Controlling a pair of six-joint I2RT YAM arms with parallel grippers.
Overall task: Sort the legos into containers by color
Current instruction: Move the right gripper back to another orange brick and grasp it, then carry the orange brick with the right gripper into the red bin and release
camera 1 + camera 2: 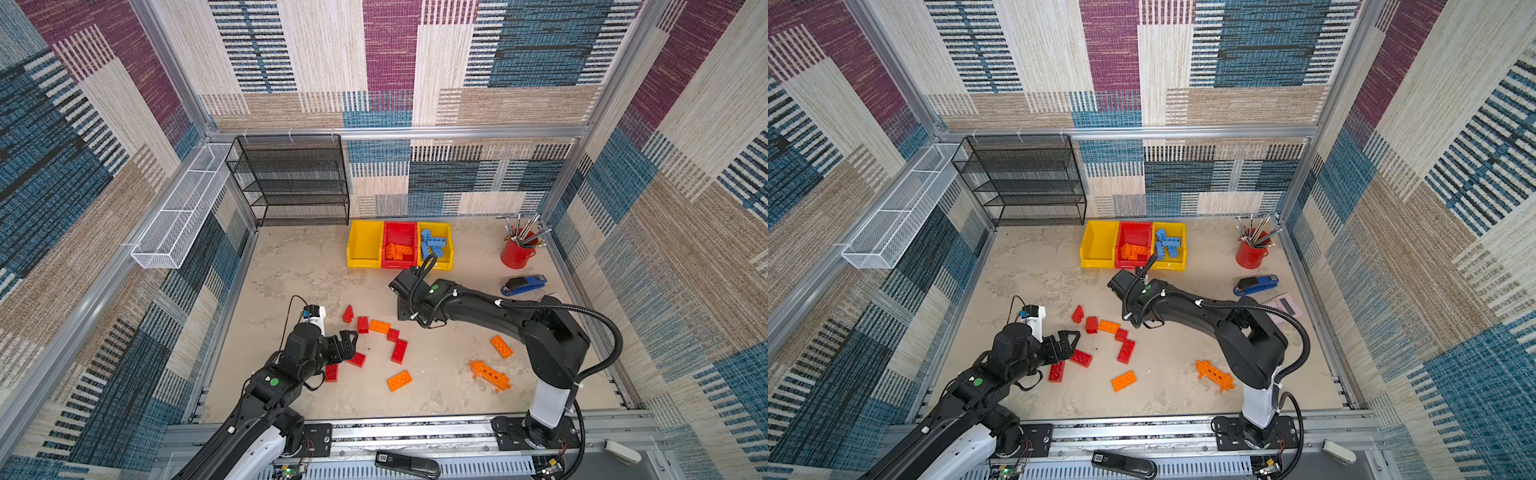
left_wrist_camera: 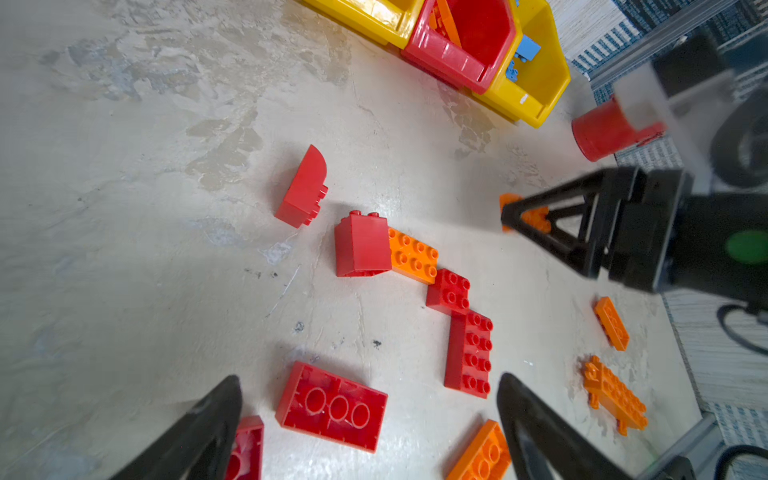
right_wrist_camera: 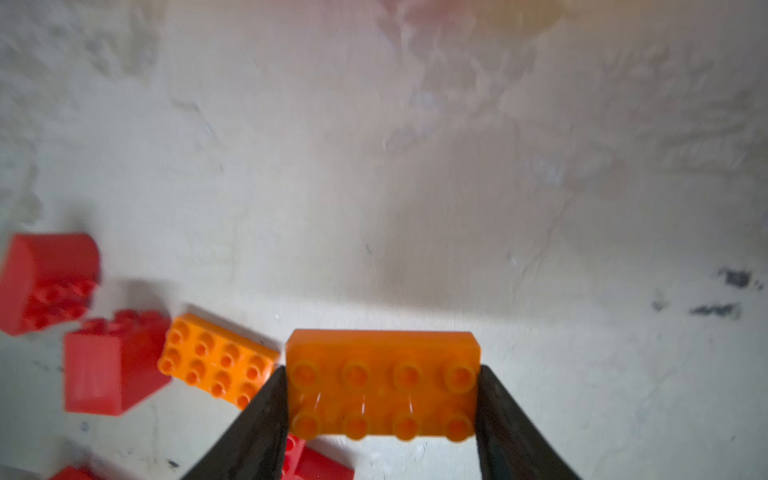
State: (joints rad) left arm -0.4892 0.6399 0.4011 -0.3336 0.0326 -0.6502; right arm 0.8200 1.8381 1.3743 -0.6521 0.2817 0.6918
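The left claw (image 2: 369, 381) stands wide open low over the surface (image 2: 145, 208), an upside-down red brick (image 2: 332, 405) lying between its fingers. Farther on, a bent line of bricks lies each against the next: a tipped red block (image 2: 361, 245), a studded orange brick (image 2: 413, 255), a square red brick (image 2: 449, 291) and a long red brick (image 2: 469, 357). A curved red brick (image 2: 303, 187) lies apart to their left. At the far side stand the left yellow bin (image 2: 374, 16), the red bin (image 2: 449, 58) and the right yellow bin (image 2: 540, 87), which holds blue bricks (image 2: 527, 46). On the right, the blurred right claw (image 2: 515, 218) has an orange brick (image 2: 538, 219) at its tip.

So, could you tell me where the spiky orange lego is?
In both top views the spiky orange lego lies front-right on the table, near the right arm's base.
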